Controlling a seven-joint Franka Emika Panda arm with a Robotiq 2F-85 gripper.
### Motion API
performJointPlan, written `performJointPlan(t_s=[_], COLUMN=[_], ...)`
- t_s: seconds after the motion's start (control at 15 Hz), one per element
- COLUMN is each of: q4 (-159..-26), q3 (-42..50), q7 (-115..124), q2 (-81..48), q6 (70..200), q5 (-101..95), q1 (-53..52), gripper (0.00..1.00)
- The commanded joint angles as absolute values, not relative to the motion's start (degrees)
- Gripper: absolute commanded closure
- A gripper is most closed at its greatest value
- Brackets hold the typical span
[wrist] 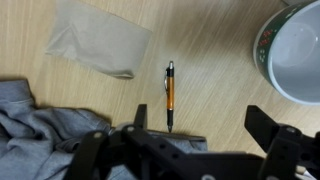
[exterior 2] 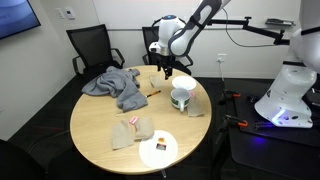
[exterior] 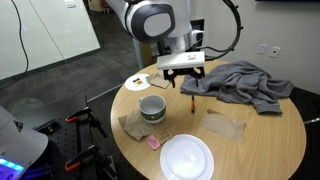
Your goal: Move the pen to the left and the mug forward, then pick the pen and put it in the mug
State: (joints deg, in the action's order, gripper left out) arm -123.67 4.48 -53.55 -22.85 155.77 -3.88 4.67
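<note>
The pen (wrist: 170,95) is thin and orange with dark ends, and lies flat on the wooden table. It also shows in both exterior views (exterior: 190,103) (exterior 2: 154,92). The mug (exterior: 152,107) is squat and off-white with a darker band, and stands upright near the pen; it also shows in an exterior view (exterior 2: 181,96) and at the wrist view's edge (wrist: 300,50). My gripper (wrist: 200,125) is open and empty. It hovers above the table (exterior: 185,72) (exterior 2: 166,68), over the pen's tip end, not touching it.
A crumpled grey cloth (exterior: 240,85) (exterior 2: 115,85) (wrist: 40,115) lies beside the pen. Tan paper bags (wrist: 100,40) (exterior: 225,125) lie flat. A large white plate (exterior: 187,157), a second large plate and a pink scrap (exterior: 153,144) are on the round table. Chairs stand around it.
</note>
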Motion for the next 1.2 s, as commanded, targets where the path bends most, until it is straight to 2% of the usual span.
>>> performJointPlan(t_s=[0.0,1.13], q4=[-118.6,-105.5], q3=[3.2,2.3], q7=[-51.2,-44.4], q2=[-28.7,-44.4], q6=[158.3,157.8], q5=[-8.2,-14.7], q1=[5.5,4.9], gripper=[0.00,0.00])
